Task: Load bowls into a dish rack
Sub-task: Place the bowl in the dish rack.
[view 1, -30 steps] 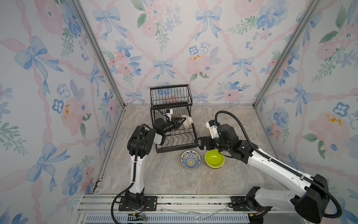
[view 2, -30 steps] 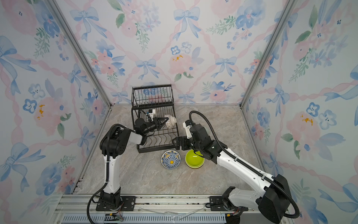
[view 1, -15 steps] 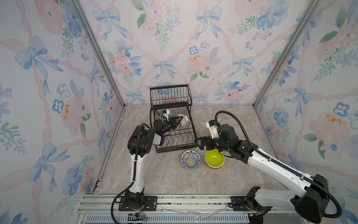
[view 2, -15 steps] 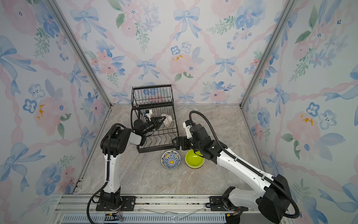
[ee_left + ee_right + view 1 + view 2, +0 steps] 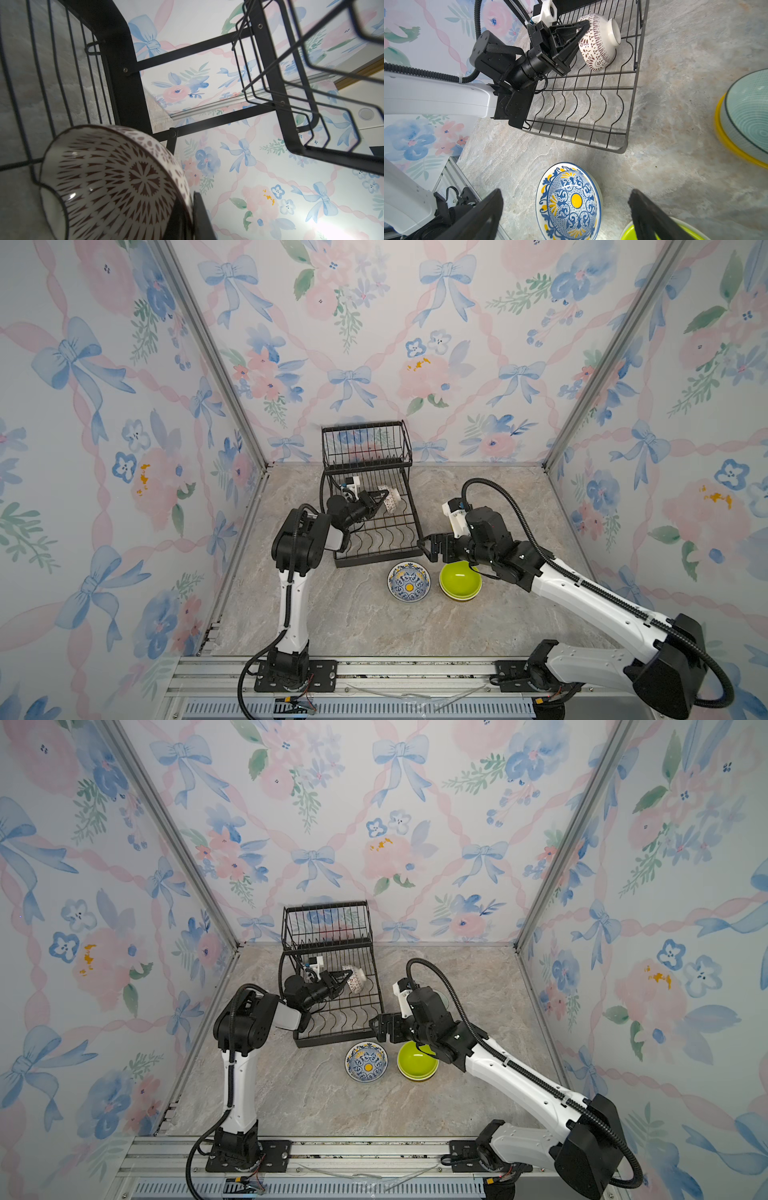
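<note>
The black wire dish rack (image 5: 376, 559) (image 5: 332, 1042) stands at the back centre in both top views. My left gripper (image 5: 383, 497) (image 5: 586, 23) reaches into its lower tray, shut on the rim of a white bowl with a brown pattern (image 5: 391, 502) (image 5: 356, 981) (image 5: 116, 180) (image 5: 600, 43). That bowl is tipped on its side on the wavy slot wires. My right gripper (image 5: 424, 549) (image 5: 566, 192) hovers open above a blue and yellow patterned bowl (image 5: 409, 582) (image 5: 367, 1062) (image 5: 569, 203). Beside it is a lime green bowl (image 5: 460, 578) (image 5: 417, 1058) nested in another bowl.
In the right wrist view a pale teal bowl (image 5: 747, 116) sits nested in a yellow bowl (image 5: 724, 135) on the marble tabletop (image 5: 353, 622), right of the rack. Floral walls close in three sides. The rack's raised basket (image 5: 365, 445) overhangs the back of the tray.
My left gripper has carried the patterned white bowl slightly to the left inside the rack's lower tray. The right arm has not moved.
</note>
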Motion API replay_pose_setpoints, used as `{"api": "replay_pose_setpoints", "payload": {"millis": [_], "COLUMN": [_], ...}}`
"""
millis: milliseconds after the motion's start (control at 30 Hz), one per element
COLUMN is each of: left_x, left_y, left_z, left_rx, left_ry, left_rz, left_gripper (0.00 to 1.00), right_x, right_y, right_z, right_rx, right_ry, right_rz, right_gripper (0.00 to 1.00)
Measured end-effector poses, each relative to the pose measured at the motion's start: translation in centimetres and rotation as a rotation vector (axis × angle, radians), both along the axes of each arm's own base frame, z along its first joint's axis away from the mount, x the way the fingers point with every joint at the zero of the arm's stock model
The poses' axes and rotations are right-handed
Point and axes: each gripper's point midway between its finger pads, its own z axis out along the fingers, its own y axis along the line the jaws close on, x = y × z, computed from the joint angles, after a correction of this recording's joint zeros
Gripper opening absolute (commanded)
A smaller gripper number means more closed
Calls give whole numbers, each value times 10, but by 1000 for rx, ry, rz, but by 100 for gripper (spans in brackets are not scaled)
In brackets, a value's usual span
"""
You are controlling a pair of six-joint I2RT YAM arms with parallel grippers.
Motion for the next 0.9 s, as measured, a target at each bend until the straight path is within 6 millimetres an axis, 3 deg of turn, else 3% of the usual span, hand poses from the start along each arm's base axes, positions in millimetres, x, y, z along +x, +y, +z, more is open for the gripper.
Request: {"api": "replay_pose_setpoints", "payload": {"millis": [900], "left_x": [-13], "left_y": [-33], "left_z": [19], "left_rx": [-41], "left_ry": [-54], "left_rz": [-119], "left_gripper": [0], "right_x": [-2], "right_y": [1], "right_z": [2], "right_rx": [11], "right_ry": [0], "right_rz": [-1], "right_gripper": [96]}}
